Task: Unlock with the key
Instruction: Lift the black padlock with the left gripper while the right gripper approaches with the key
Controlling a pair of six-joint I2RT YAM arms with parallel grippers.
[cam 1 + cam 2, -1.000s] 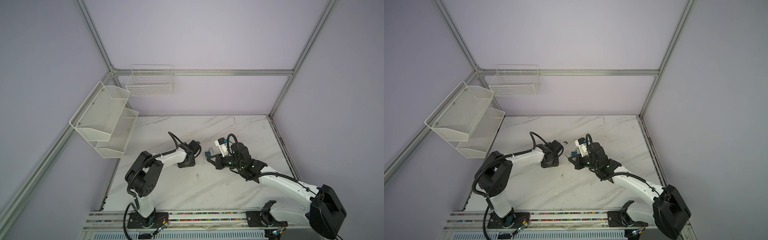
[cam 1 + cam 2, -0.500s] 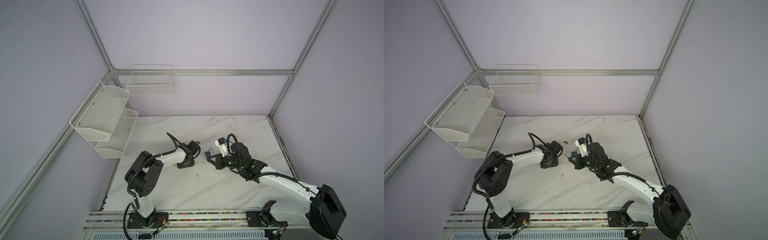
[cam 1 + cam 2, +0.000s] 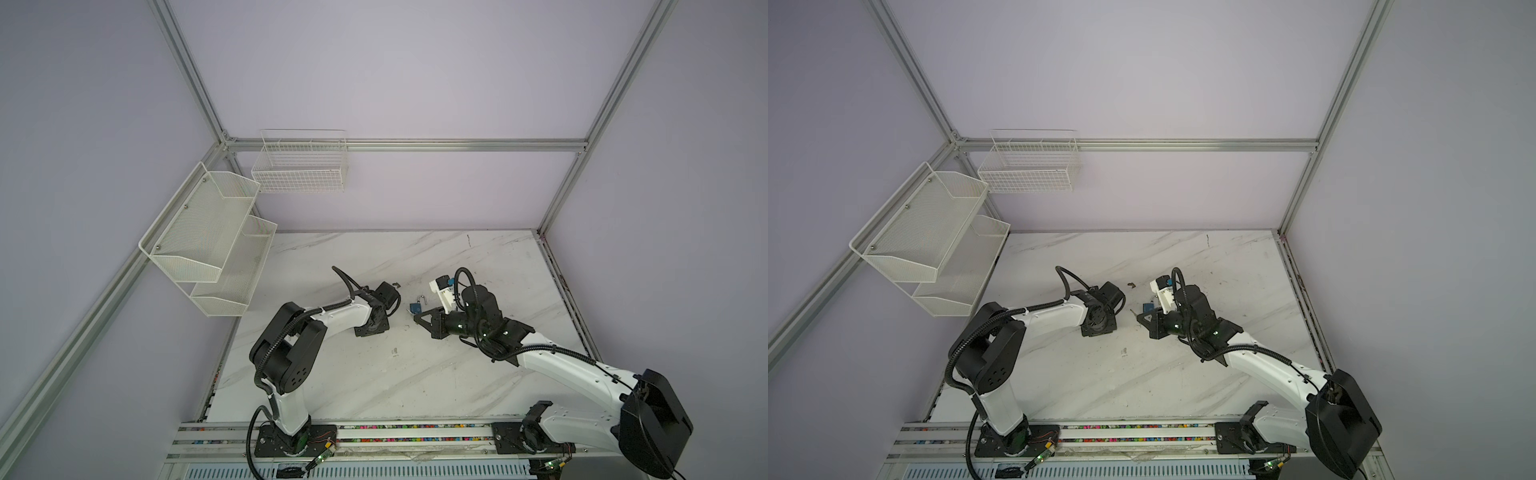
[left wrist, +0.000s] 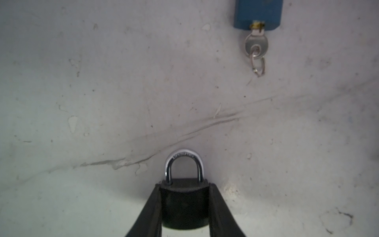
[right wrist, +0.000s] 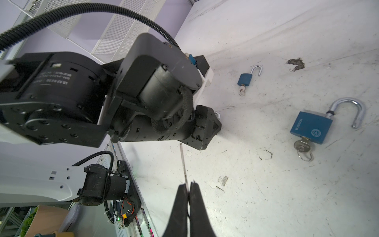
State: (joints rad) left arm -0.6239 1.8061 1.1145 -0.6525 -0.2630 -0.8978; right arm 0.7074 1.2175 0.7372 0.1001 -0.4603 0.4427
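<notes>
Left wrist view: the black padlock [image 4: 184, 203] lies on the marble table [image 4: 102, 102]. The left gripper [image 4: 184, 185] is clamped on its body, a finger flat against each side. The shackle is closed and points straight away from the wrist, so the lock's long axis runs in line with the fingers. The keyhole end faces back toward the wrist and the keyhole itself cannot be seen. Beyond it a blue padlock [image 4: 258, 14] is cut off by the frame edge, with only its base and its own inserted key showing.

In the right wrist view the left gripper's body hides all of the black padlock but a sliver of shackle. There the right gripper [image 5: 188, 187] is pinched tight on the key [image 5: 183, 162], which shows edge-on as a thin strip, its teeth unreadable. The key sticks straight out from the fingertips, probably aimed at the left gripper.

In both top views the black padlock is hidden beneath the left gripper. Compared with a second earlier, both arms sit almost where they were.
</notes>
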